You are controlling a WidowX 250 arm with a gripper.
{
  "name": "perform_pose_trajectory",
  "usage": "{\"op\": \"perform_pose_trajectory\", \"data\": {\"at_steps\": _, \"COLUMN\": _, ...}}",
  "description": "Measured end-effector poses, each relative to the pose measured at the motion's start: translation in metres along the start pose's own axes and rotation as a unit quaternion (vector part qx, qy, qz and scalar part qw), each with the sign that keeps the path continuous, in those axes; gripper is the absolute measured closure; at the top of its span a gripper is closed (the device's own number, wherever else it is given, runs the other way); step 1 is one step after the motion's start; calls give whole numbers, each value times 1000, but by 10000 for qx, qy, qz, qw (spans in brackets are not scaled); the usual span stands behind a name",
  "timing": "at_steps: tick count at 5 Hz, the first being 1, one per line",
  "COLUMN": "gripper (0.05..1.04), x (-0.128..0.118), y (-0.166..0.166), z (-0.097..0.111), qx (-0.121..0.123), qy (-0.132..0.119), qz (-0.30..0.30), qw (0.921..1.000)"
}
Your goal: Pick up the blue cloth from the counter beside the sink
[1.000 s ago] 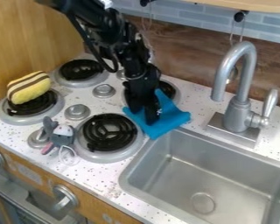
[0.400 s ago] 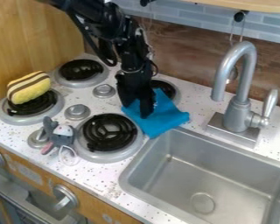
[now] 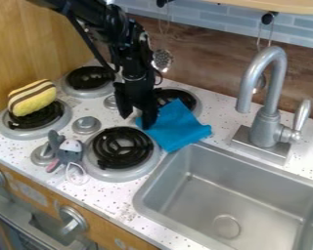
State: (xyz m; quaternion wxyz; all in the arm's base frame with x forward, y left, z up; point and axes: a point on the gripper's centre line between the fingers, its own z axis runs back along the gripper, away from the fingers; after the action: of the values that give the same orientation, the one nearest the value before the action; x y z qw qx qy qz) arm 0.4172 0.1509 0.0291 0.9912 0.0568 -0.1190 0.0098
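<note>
Plush toy (image 3: 32, 98) on the burner at left, mouse toy (image 3: 66, 152) below it, cloth (image 3: 177, 128) at centre, sink (image 3: 234, 200) at lower right

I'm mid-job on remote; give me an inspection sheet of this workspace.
Surface: speckled white counter, sink set in.
Work item: blue cloth, creased, beside the sink, partly over the right rear burner.
Clutter: striped yellow plush on the left burner; gray toy mouse by the front burner.
Gripper: open at the cloth's left corner; contact unclear.
Cables: black cable along the arm; no snag seen.
Surroundings: faucet, hanging utensil.
</note>
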Motion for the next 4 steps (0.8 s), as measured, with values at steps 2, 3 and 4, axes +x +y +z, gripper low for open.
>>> {"op": "perform_pose_trajectory", "data": {"at_steps": 2, "gripper": 83, "x": 0, "y": -5, "z": 0, "qx": -87, "qy": -110, "qz": -151, "qw": 9998}}
{"op": "perform_pose_trajectory", "data": {"at_steps": 3, "gripper": 83, "x": 1, "y": 0, "z": 1, "qx": 29, "qy": -64, "qz": -49, "qw": 10000}}
{"op": "perform_pose_trajectory", "data": {"at_steps": 4, "gripper": 83, "x": 5, "y": 9, "z": -4, "qx": 202, "qy": -17, "qz": 208, "qw": 9996}}
